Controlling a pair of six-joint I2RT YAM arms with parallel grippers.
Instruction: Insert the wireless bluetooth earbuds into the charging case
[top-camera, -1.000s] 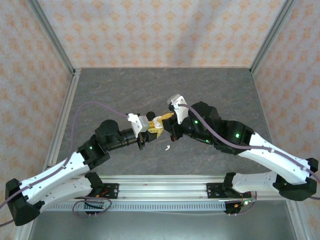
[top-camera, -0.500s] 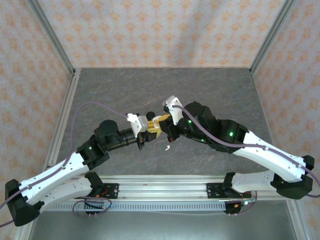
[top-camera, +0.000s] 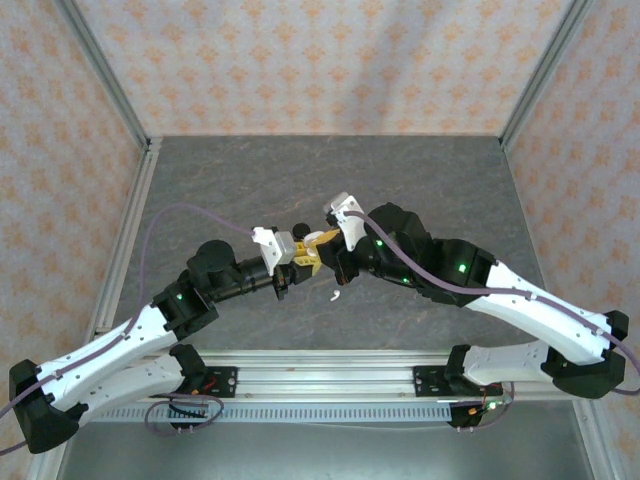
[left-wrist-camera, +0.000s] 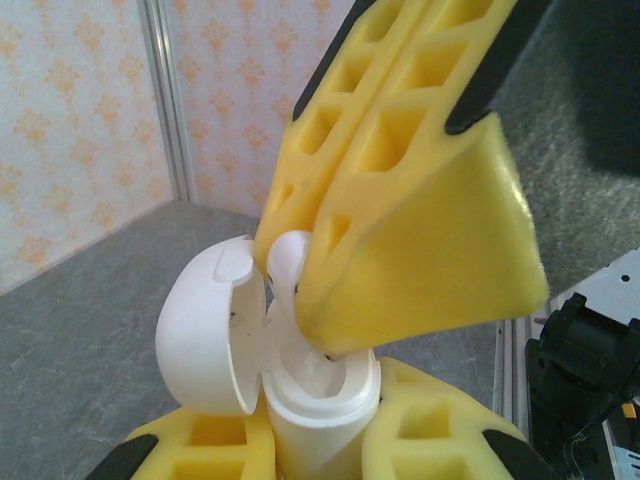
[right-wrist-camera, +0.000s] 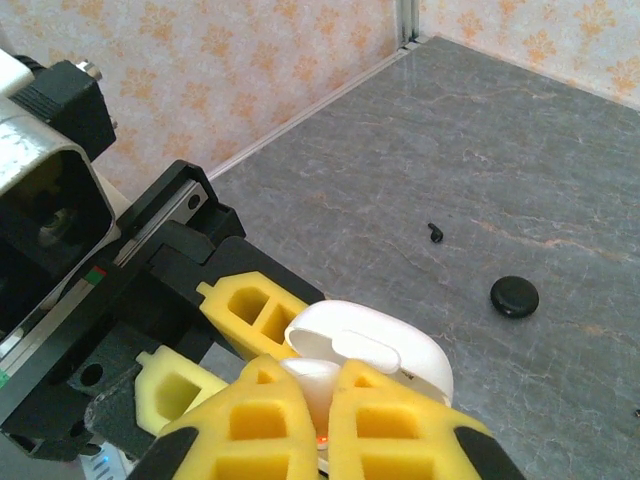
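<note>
My left gripper (left-wrist-camera: 320, 445) is shut on the body of a white charging case (left-wrist-camera: 322, 405), held upright with its lid (left-wrist-camera: 205, 325) swung open to the left. From above, my right gripper (right-wrist-camera: 327, 405) is shut on a white earbud (right-wrist-camera: 318, 378), whose tip (left-wrist-camera: 284, 262) sits at the case's open mouth. In the top view the two grippers meet at mid-table, left gripper (top-camera: 296, 263) against right gripper (top-camera: 319, 244). Another white earbud (top-camera: 335, 294) lies loose on the table just in front of them. A tiny black earbud (right-wrist-camera: 434, 233) lies farther back.
A small round black case (right-wrist-camera: 514, 296) sits shut on the grey table (top-camera: 430, 180) behind the grippers. Patterned walls with metal posts close in the back and sides. A metal rail (top-camera: 330, 375) runs along the near edge.
My right arm has lowered its earbud slightly at the open case. The left arm with the case has stayed nearly still.
</note>
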